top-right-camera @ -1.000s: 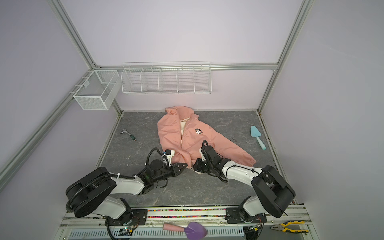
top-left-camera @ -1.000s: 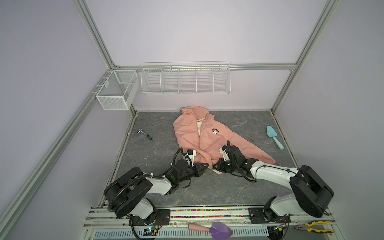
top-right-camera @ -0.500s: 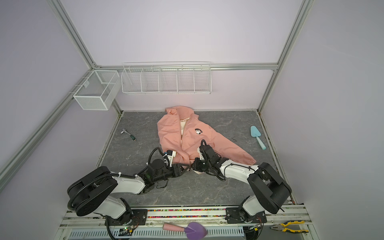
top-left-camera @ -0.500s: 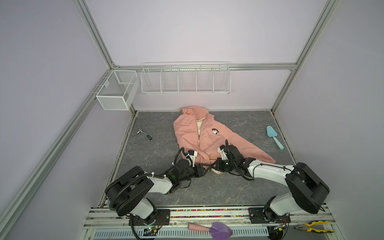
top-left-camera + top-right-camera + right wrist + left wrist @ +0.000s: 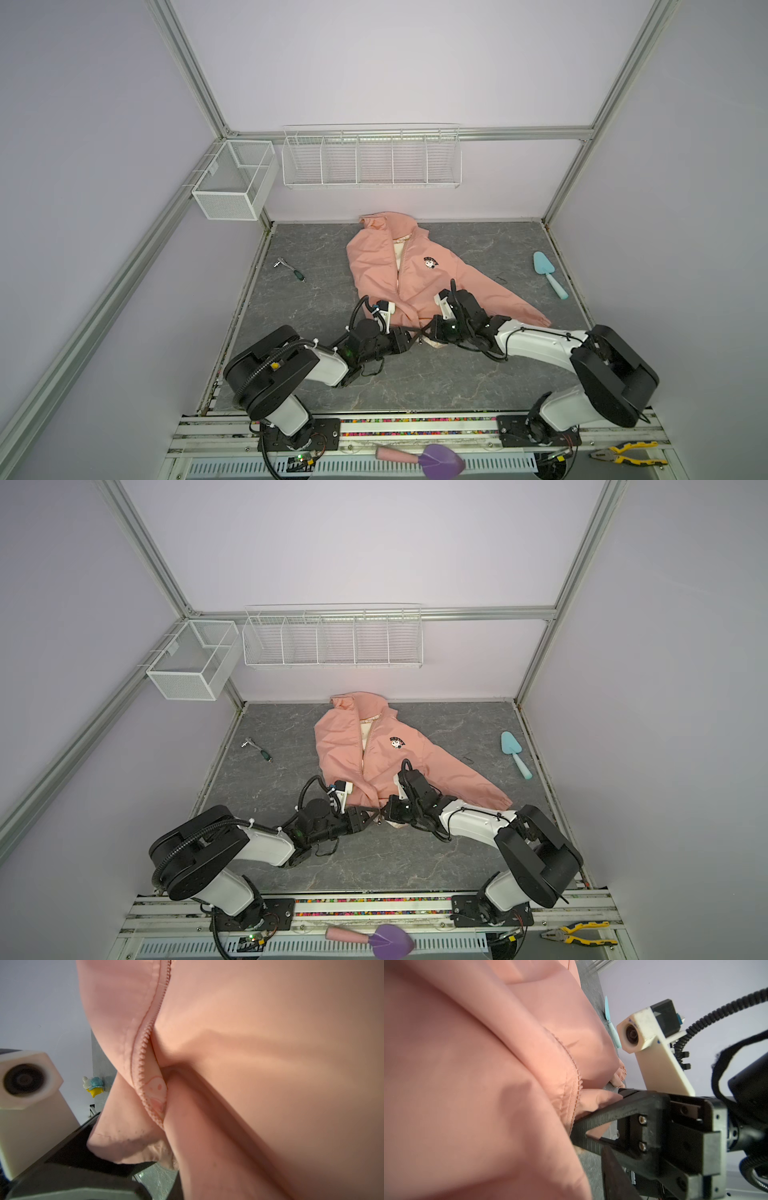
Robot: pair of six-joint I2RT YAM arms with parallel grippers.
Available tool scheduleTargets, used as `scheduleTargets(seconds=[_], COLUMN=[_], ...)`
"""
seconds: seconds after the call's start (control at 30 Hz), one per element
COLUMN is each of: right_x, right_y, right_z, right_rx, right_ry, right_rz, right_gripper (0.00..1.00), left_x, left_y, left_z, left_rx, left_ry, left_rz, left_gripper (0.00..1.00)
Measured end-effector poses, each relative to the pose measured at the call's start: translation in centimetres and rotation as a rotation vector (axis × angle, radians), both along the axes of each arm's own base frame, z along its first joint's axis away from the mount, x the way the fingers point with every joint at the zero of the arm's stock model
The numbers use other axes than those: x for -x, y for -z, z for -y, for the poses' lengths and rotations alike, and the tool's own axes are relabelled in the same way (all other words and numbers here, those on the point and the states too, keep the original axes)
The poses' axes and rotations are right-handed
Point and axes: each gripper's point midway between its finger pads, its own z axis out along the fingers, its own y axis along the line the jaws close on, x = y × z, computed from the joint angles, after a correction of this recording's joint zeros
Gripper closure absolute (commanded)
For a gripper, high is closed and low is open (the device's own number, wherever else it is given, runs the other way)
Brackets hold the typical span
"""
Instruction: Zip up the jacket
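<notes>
The salmon-pink jacket (image 5: pixel 376 266) (image 5: pixel 343 746) lies front up on the grey floor, its zip open with cream lining showing at the neck. Both grippers meet at its near hem. My left gripper (image 5: pixel 412 335) (image 5: pixel 371 812) reaches in from the left; in the left wrist view one of its fingers (image 5: pixel 612 1174) shows beside the jacket fabric (image 5: pixel 467 1084), which hides the other. My right gripper (image 5: pixel 427 332) (image 5: pixel 384 810) (image 5: pixel 574 1135) is shut on the hem. The right wrist view shows the zip teeth (image 5: pixel 145 1053) and printed lining (image 5: pixel 158 1088) up close.
A teal trowel (image 5: pixel 548 274) lies at the right edge of the floor, and a small metal tool (image 5: pixel 289 268) at the left. Two white wire baskets (image 5: pixel 370 158) (image 5: pixel 232 183) hang on the walls. A purple trowel (image 5: pixel 436 459) and pliers (image 5: pixel 623 453) lie at the front rail.
The two grippers have drawn closer together at the jacket's hem: the right one shifted slightly left, the left one slightly right. The jacket has barely moved.
</notes>
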Motion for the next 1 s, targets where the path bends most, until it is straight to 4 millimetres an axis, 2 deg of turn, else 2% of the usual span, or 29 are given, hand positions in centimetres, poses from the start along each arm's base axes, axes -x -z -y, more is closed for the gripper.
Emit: scheduleTargets(seconds=[0.17,0.27,0.4,0.57,0.8,1.0], right_x=[0.0,0.0,0.0,-0.1,-0.1,-0.3], right_y=[0.0,0.1,0.2,0.3,0.5,-0.4], right_z=[-0.1,-0.1,-0.3,-0.4,-0.6,-1.3], right_rx=[-0.001,-0.002,-0.003,-0.011,-0.017,-0.068], right_ry=[-0.001,-0.001,-0.003,-0.001,-0.007,-0.018], right_rz=[0.000,-0.001,-0.001,0.004,0.002,0.015], right_gripper=[0.94,0.94,0.94,0.94,0.94,0.94], left_x=[0.0,-0.1,-0.1,-0.1,0.3,0.8], left_y=[-0.1,-0.3,-0.3,-0.9,-3.4,-4.5], left_z=[0.1,0.1,0.0,0.0,-0.2,-0.3], left_rx=[0.010,0.015,0.018,0.027,0.064,0.078], left_ry=[-0.001,-0.002,-0.005,-0.004,0.006,0.028], left_rz=[0.000,0.002,-0.001,0.006,0.039,0.049], left_gripper=[0.81,0.92,1.00,1.00,1.00,1.00])
